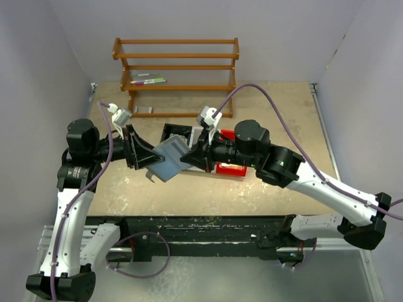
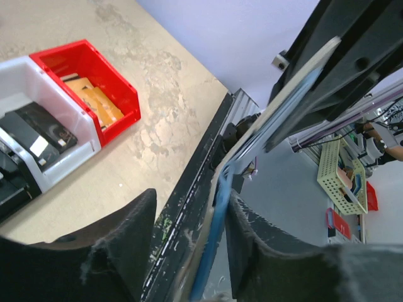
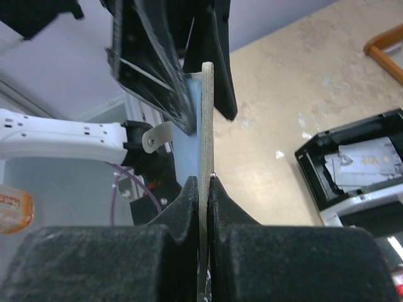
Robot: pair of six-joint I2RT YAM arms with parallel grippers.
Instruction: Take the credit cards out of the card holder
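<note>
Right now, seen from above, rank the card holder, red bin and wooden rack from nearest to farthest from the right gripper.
1. card holder, pinched in the right gripper.
2. red bin, beneath that arm's wrist.
3. wooden rack, farthest back.

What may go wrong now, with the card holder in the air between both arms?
The right tool pinches only a thin edge of the card holder; a pull might slip it free. The left tool stands open around its blue panel; closing may grab the panel, not a card.

No legible text; card (image 3: pixel 368 165) print in bin (image 3: pixel 310 165) blurred.
</note>
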